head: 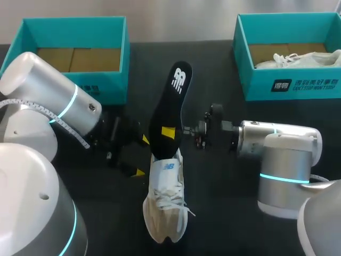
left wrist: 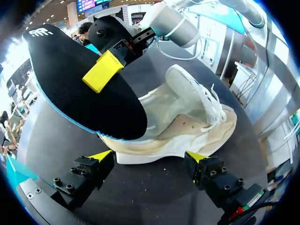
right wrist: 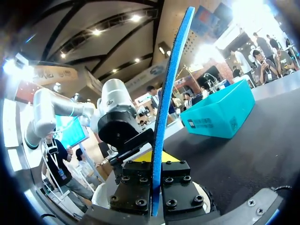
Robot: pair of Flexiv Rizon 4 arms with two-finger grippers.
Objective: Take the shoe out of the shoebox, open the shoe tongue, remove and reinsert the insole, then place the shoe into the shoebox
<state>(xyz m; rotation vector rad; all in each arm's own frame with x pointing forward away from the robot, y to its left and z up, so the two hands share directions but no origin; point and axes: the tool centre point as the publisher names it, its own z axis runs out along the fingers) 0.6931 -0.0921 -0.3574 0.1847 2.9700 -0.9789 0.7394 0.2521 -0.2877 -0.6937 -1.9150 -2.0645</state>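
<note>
A white shoe [head: 165,208] lies on the black table, toe toward the front edge. A black insole [head: 170,101] with a blue underside stands up from the shoe's opening. My right gripper [head: 169,132] is shut on its middle. The right wrist view shows the insole [right wrist: 169,103] edge-on, clamped in the right gripper [right wrist: 157,164]. My left gripper [head: 142,156] is open just left of the shoe's heel. In the left wrist view its gripper [left wrist: 149,157] straddles the sole side of the shoe [left wrist: 192,117] without touching it, under the insole [left wrist: 70,89].
A teal shoebox [head: 114,58] with a bare cardboard floor stands at the back left. Another teal shoebox [head: 290,85] at the back right holds a second white shoe [head: 303,58]. Bare black table [head: 229,213] lies to the shoe's right.
</note>
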